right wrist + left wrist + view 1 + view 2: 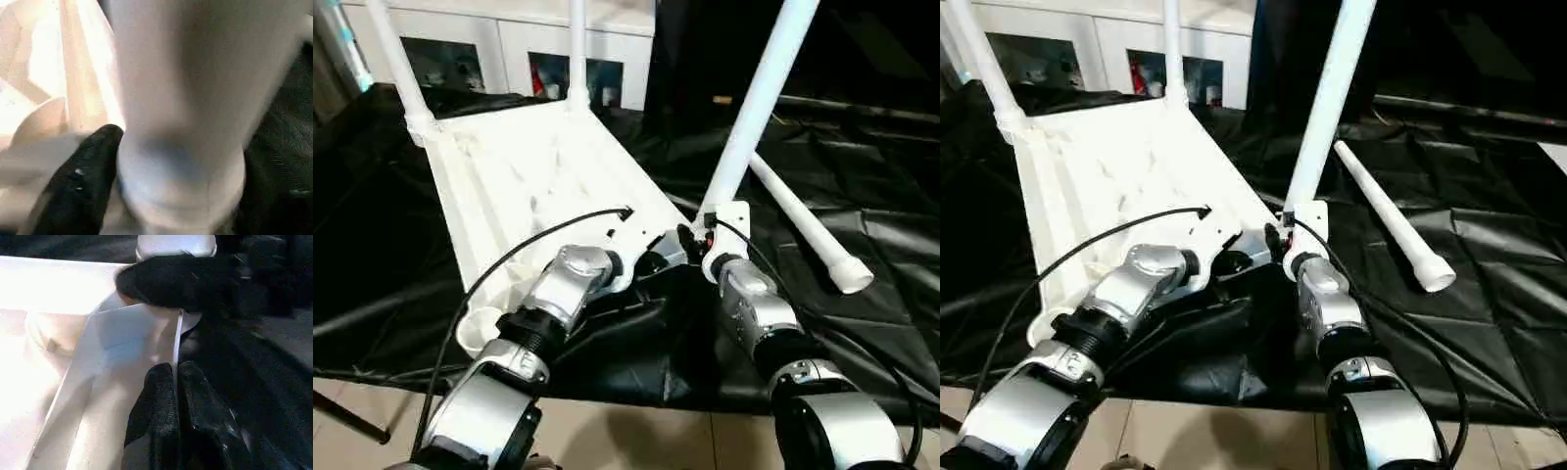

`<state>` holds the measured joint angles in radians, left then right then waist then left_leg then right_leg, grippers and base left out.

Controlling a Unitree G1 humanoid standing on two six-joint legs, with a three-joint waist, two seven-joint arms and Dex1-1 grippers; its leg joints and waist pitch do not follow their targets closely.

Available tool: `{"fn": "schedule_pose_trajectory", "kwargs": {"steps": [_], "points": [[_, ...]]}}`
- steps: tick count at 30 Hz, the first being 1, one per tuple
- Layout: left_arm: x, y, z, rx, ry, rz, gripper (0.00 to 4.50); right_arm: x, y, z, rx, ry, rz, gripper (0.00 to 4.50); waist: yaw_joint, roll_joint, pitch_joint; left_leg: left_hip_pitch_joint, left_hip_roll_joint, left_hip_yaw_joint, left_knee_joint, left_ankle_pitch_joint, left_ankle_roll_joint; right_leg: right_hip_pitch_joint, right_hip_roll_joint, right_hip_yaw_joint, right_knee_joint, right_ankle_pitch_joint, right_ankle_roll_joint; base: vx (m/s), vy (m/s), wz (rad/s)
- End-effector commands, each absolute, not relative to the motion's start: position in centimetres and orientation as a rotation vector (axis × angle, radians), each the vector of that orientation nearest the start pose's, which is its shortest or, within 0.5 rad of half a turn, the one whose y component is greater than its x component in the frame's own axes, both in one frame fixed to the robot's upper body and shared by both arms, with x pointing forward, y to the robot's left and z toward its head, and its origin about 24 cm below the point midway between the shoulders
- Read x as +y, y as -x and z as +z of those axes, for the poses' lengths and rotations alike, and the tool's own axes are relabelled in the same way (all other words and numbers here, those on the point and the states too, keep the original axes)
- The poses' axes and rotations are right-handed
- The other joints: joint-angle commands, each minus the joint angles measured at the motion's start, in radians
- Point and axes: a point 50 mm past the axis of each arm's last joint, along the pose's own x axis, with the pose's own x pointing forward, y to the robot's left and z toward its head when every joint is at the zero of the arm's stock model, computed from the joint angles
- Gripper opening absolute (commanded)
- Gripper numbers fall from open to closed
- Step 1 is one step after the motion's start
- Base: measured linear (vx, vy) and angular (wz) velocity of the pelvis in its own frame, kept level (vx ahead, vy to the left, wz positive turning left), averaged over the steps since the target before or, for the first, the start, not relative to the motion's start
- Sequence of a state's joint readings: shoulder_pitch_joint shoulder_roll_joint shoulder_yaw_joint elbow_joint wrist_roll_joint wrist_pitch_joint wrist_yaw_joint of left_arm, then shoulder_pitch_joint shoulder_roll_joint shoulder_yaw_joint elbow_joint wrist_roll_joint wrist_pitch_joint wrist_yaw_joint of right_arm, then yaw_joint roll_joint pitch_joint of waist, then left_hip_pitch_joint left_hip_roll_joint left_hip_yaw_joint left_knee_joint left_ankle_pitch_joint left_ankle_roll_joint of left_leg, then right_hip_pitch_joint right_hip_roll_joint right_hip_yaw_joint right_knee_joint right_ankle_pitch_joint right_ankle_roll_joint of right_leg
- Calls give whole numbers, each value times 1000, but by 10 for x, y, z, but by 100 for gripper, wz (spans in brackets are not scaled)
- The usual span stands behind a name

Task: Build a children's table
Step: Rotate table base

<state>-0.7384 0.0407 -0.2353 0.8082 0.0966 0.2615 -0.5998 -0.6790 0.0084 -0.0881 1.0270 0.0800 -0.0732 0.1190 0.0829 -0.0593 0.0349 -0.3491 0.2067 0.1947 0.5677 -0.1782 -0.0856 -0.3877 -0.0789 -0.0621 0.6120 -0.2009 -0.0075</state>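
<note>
- Left eye view has the table top (538, 186) lying upside down on a black sheet (372, 264), ribbed underside up, its long side running from near left to far
- Two legs stand in the far corner sockets: the far left leg (399, 61) leans left, the far right leg (577, 49) rises nearly straight
- A third leg (759, 103) stands tilted at the near right corner, its foot at the socket just beside the right wrist
- The fourth leg (803, 223) lies loose on the sheet to the right, its wide end nearest the robot, apart from the top
- The near left corner socket (478, 331) holds no leg
- The left gripper (175, 377) has its two black fingers pressed together, pinching the thin edge of the table top's rim near the near right corner
- The right gripper (166, 147) sits at the base of the third leg; one black finger (83, 171) lies against the leg's side, the jaws spread about as wide as the leg, though I cannot tell whether they truly clamp it
- A white glass-door cabinet (509, 49) stands behind the sheet at the far side
- Black cables (509, 259) loop over both silver forearms
</note>
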Motion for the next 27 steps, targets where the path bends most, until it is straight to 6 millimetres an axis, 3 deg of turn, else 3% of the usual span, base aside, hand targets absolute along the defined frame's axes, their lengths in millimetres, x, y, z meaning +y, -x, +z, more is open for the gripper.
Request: {"fn": "schedule_pose_trajectory", "kwargs": {"steps": [1,3,4,5,6,9,11,13,14,15,17,19,20,22,24,26,27], "points": [[53,-348,40,425,-256,-795,0,-83,-335,-10,413,-83,303,365,-3,-4,-40,0,24,-19,-70,-294,12,25,-68,41,-99,-386,-109,0,0,0],[55,-350,41,419,-255,-791,0,-88,-337,-7,389,-60,299,365,-7,-5,-42,-2,25,-21,-72,-288,9,26,-68,41,-100,-392,-101,0,0,0],[58,-352,42,416,-252,-767,0,-97,-338,-6,366,-52,282,365,-10,-16,-41,-1,25,-19,-69,-286,15,23,-67,42,-101,-387,-100,0,0,0],[59,-353,41,416,-250,-760,0,-99,-338,-6,360,-49,274,365,-8,-12,-40,1,24,-18,-70,-288,18,22,-67,42,-102,-391,-100,0,0,0],[61,-354,41,420,-247,-740,0,-104,-338,-6,351,-44,264,365,-9,-19,-41,-4,25,-18,-68,-265,26,25,-69,43,-99,-364,-107,0,0,0],[70,-362,43,448,-227,-612,0,-119,-335,-8,335,-52,223,365,-9,-18,-44,-4,24,-17,-66,-243,32,27,-66,43,-93,-318,-112,0,0,0],[72,-368,47,428,-187,-553,0,-126,-332,-11,334,-47,208,365,-13,-25,-51,-15,21,-16,-60,-175,47,36,-61,41,-78,-192,-134,0,0,0],[72,-373,54,385,-115,-493,0,-133,-328,-16,348,-44,174,365,-15,-25,-54,-19,18,-14,-53,-131,66,40,-62,41,-72,-119,-157,0,0,0],[72,-374,55,376,-99,-482,0,-134,-328,-17,351,-46,166,365,-16,-28,-62,-24,17,-14,-46,-75,86,47,-61,40,-58,-22,-180,0,0,0],[68,-377,63,321,-24,-481,0,-136,-327,-18,358,-55,152,365,-22,-25,-61,-27,15,-14,-44,-31,112,47,-56,39,-49,66,-202,56,4,-5],[65,-378,68,292,23,-497,44,-137,-326,-19,360,-58,148,376,-21,-27,-62,-17,13,-7,-36,-17,153,42,-57,42,-47,134,-244,57,3,-3],[62,-378,73,259,51,-522,57,-136,-326,-19,360,-63,148,376,-15,-27,-64,-14,17,-6,-33,10,183,41,-57,42,-39,203,-277,0,0,0],[62,-378,73,255,49,-526,57,-135,-326,-19,359,-62,149,376,-13,-26,-61,-11,18,-5,-33,10,190,39,-57,41,-39,204,-283,0,0,0],[64,-380,76,219,27,-510,85,-133,-327,-18,356,-60,153,376,-10,-28,-54,-8,25,-5,-38,-36,186,37,-61,39,-48,114,-282,0,0,0],[72,-383,84,152,4,-492,96,-130,-327,-17,352,-47,160,376,-10,-33,-49,-4,31,-7,-44,-100,144,33,-63,41,-57,4,-261,0,0,0],[78,-384,89,121,1,-476,111,-130,-327,-17,350,-40,163,376,-9,-30,-48,-2,32,-8,-47,-119,120,33,-64,42,-58,-16,-253,0,0,0],[98,-388,100,62,-34,-390,123,-129,-328,-15,341,-30,177,376,-8,-32,-47,-5,35,-11,-49,-136,96,36,-66,42,-55,-22,-246,0,0,0]]}}
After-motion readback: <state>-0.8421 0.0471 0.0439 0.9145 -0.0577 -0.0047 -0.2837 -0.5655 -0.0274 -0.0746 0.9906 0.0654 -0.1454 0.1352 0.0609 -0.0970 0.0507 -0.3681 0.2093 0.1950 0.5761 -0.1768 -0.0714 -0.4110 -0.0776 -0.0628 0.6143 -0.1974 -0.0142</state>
